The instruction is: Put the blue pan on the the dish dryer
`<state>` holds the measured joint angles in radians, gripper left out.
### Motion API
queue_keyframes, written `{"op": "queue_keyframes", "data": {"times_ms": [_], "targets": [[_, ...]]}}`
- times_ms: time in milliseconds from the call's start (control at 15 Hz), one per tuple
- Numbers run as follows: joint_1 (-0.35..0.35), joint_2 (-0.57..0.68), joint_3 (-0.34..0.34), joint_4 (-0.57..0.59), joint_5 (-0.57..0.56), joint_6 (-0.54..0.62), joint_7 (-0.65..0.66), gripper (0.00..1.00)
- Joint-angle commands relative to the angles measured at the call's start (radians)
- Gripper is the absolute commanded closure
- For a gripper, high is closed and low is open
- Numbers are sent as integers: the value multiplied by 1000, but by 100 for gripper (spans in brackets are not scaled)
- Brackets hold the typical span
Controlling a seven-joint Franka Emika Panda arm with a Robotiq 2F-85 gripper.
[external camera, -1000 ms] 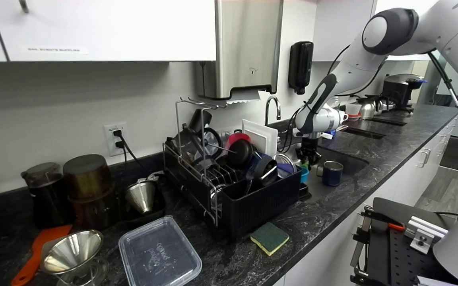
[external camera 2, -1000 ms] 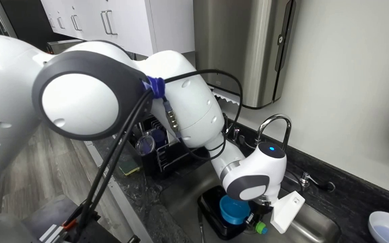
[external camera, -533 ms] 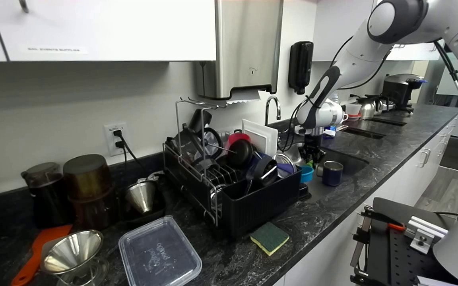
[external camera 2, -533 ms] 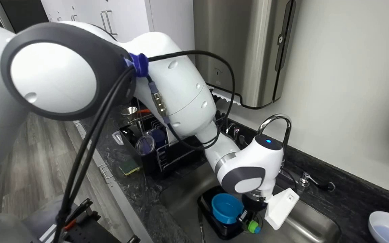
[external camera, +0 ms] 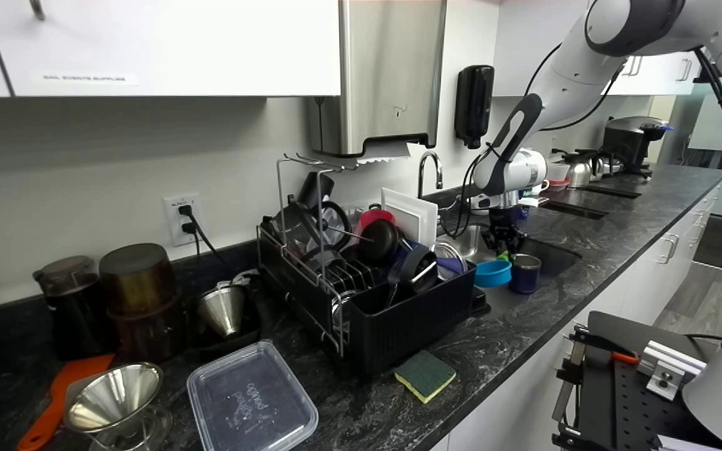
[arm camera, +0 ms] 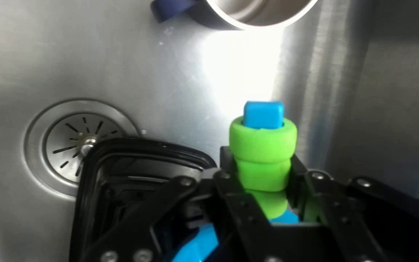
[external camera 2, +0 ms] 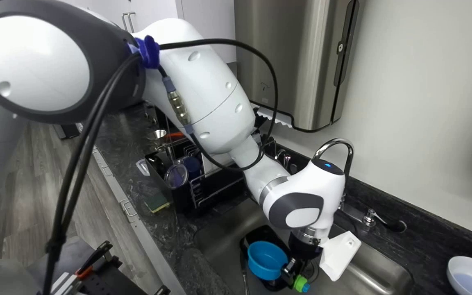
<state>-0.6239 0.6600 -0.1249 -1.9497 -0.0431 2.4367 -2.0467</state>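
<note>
The blue pan (external camera 2: pixel 266 260) is over the sink (external camera 2: pixel 228 229), upright, its round mouth facing up; the gripper (arm camera: pixel 262 163) pinches its green handle (arm camera: pixel 264 173) between its fingers (arm camera: pixel 227 160). In an exterior view the pan overlaps a black tray (external camera 2: pixel 262 232); whether they touch cannot be told. The wrist view brings the handle's blue tip (arm camera: pixel 263 114) close but only slivers of the pan's body, and plainly shows the drain (arm camera: pixel 82 145) beside the tray. A dark blue mug (external camera: pixel 525 275) appears just beside the pan in an exterior view, and again in the wrist view. Nearest the pan on the counter (external camera: pixel 511 341) is the dish dryer (external camera: pixel 298 294), crowded with a white plate (external camera: pixel 412 216) and dark cookware (external camera: pixel 378 243); in an exterior view the arm (external camera 2: pixel 203 98) covers part of it. Farther from the pan lie a sponge (external camera: pixel 425 374) and a clear lidded container (external camera: pixel 251 401).
</note>
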Motion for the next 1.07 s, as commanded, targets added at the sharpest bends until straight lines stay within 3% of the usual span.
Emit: {"op": "queue_keyframes", "data": {"times_ms": [0,600,1000], "targets": [[39,-60,-49,-43,-46,-95,19,92],[110,-186,-116,-110,-128,-314,22,92],[165,-296,-126,-195,-155,-373,46,92]]}}
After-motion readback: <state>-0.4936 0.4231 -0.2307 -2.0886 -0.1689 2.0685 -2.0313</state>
